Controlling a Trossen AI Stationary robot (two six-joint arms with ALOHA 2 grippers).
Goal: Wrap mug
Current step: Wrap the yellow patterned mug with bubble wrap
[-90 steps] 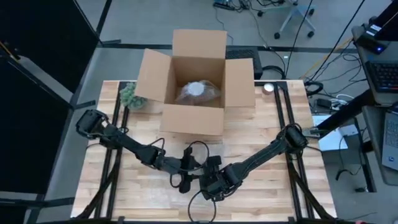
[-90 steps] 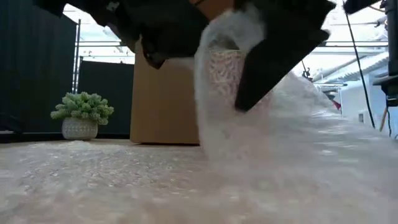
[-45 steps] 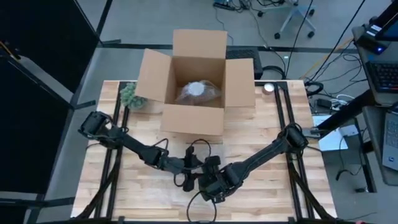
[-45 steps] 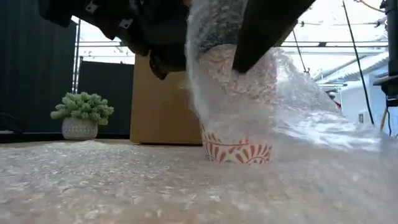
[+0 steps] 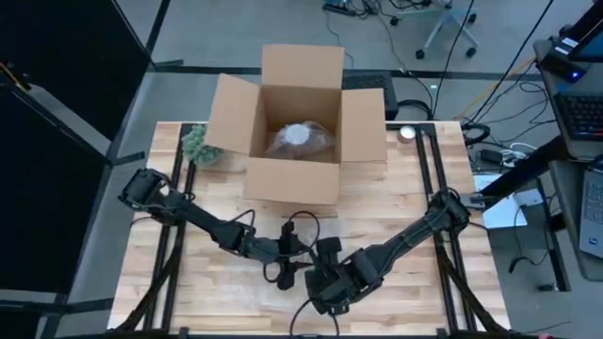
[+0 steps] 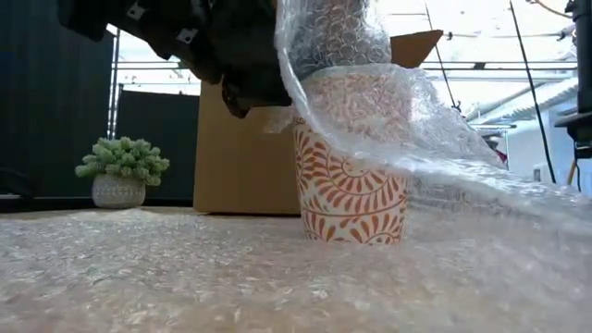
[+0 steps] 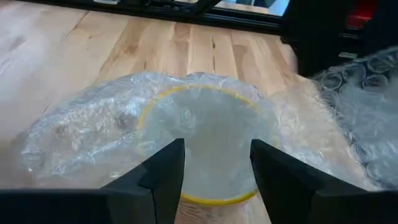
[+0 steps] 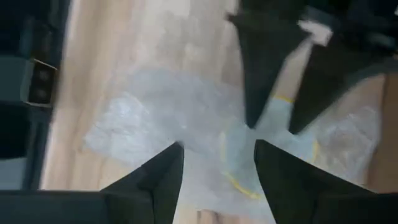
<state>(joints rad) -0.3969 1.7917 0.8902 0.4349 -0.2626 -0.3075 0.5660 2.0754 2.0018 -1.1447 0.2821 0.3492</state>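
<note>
- Left gripper (image 7: 213, 163) — fingers parted to a moderate gap, poised directly above the mug's mouth in the left wrist view; nothing is seen clamped between them. In the high view it sits at lower centre (image 5: 287, 266), just left of the right gripper.
- Right gripper (image 8: 217, 163) — fingers spread apart, nothing between them; it looks down on the wrapped mug and on the left gripper's dark fingers (image 8: 258, 62). In the high view it lies at lower centre (image 5: 325, 287), slightly lower in the frame than the left one.
- Mug (image 6: 351, 176) — white with an orange-red leaf pattern, upright, right of centre in the low view; yellow rim (image 7: 205, 152) seen through the film from above. It stands under the left gripper, whose dark body fills the upper left of the low view.
- Bubble wrap (image 6: 407, 120) — clear sheet draped over the mug's top, bunched upward above it and falling away toward the right edge of the low view; the lower pattern of the mug is uncovered on the near side. More of the sheet covers the foreground of the table (image 5: 424, 217).
- Cardboard box (image 5: 297, 122) — open, flaps out, upper centre of the high view, holding a wrapped bundle (image 5: 300, 139); well apart from both grippers.
- Potted plant (image 6: 122, 171) — small, green, in a pale pot at the left of the low view, beside the box.
</note>
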